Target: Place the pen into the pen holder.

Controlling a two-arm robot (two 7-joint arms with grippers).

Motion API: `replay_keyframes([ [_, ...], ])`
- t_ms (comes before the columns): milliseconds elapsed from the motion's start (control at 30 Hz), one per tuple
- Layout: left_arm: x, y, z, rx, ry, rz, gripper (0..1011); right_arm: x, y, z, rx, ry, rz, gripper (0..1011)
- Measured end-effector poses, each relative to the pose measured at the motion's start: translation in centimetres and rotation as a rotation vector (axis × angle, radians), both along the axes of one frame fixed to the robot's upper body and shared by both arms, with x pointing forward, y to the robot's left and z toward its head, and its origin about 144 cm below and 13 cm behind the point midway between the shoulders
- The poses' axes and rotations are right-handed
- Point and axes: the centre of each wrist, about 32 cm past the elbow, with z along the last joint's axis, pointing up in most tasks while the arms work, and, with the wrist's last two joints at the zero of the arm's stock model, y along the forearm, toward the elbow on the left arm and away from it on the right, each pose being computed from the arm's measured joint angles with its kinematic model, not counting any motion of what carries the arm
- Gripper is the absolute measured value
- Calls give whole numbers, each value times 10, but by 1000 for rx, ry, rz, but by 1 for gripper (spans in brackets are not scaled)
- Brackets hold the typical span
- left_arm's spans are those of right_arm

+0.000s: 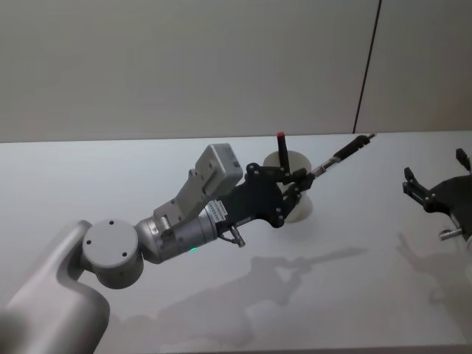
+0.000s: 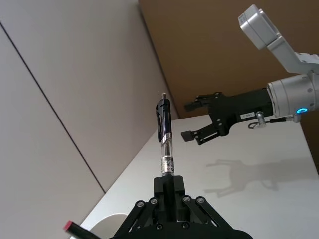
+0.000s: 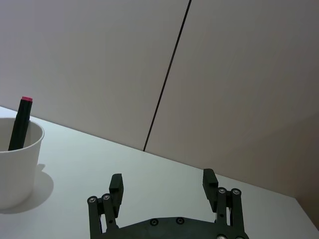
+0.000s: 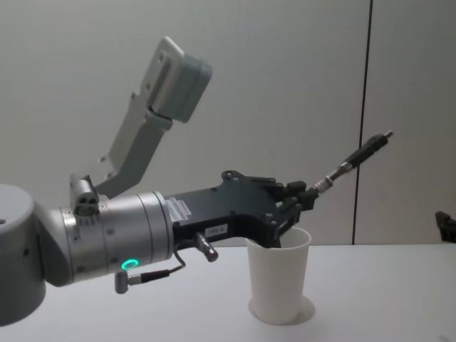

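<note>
In the head view the left end effector (image 1: 296, 184) pinches the pen (image 1: 343, 155) just above the pen holder (image 1: 302, 210) mid-surface (image 1: 110, 169), the chest view shows the pen angled up to the right over the rim, and the right wrist view shows the right end effector (image 3: 162, 181) spread.

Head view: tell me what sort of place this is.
Probably a robot test room or lab: a plain white table, a blank panelled wall with one dark seam, and a paper-cup pen holder by the left end effector, which grips a pen.
</note>
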Motion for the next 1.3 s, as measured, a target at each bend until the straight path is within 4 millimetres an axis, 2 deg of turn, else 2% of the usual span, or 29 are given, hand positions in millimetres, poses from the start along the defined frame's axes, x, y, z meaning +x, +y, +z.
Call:
replay_keyframes([
  [767, 9, -7, -2, 12, 27, -60, 122, -2, -1, 0, 11, -7, 14, 1001],
  [1300, 11, -8, -2, 14, 31, -67, 122, -12, -20, 0, 106, 1, 92, 1001],
])
